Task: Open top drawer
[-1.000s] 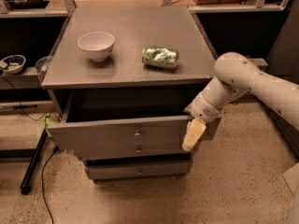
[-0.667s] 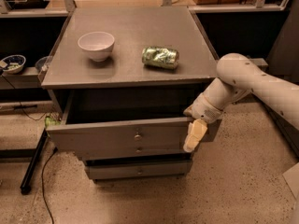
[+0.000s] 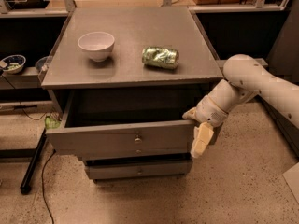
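The grey cabinet's top drawer point(image 3: 107, 138) stands pulled out, its dark inside showing under the tabletop, with a small metal knob point(image 3: 138, 138) at the centre of its front. My gripper point(image 3: 201, 140) hangs from the white arm point(image 3: 252, 85) at the right end of the drawer front, pointing down and overlapping the front's right corner. Whether it touches the drawer is unclear.
On the cabinet top point(image 3: 131, 45) sit a white bowl point(image 3: 96, 45) and a crushed green can point(image 3: 160, 57). Two shorter drawers point(image 3: 138, 171) lie below the open one. A shelf with a patterned bowl point(image 3: 12, 63) and a black stand leg point(image 3: 32, 164) are at the left.
The drawer front has come a little further out toward the camera. My gripper has drifted slightly right and down beside its right end.
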### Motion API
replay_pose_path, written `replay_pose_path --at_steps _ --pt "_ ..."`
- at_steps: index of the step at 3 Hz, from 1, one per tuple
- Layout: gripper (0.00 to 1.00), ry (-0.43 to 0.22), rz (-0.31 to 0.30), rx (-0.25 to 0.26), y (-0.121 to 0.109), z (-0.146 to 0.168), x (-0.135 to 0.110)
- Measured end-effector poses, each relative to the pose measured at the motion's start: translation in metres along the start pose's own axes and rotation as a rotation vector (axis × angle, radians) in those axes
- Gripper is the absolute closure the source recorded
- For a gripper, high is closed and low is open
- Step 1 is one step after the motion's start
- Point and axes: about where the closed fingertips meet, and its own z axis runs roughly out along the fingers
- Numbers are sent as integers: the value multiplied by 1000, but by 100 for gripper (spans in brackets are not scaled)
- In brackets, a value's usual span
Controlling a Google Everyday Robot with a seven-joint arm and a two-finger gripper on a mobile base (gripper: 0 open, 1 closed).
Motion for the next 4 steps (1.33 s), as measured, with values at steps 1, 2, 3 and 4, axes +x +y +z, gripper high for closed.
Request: replay_pose_path --at_steps 1,2,3,4 --pt "0 -24 -23 -48 22 -5 5" --pt "0 -44 -34 -74 38 -10 12" --pt "0 -65 -54 -109 62 -13 20" --pt "0 -72 -62 -120 67 -14 21"
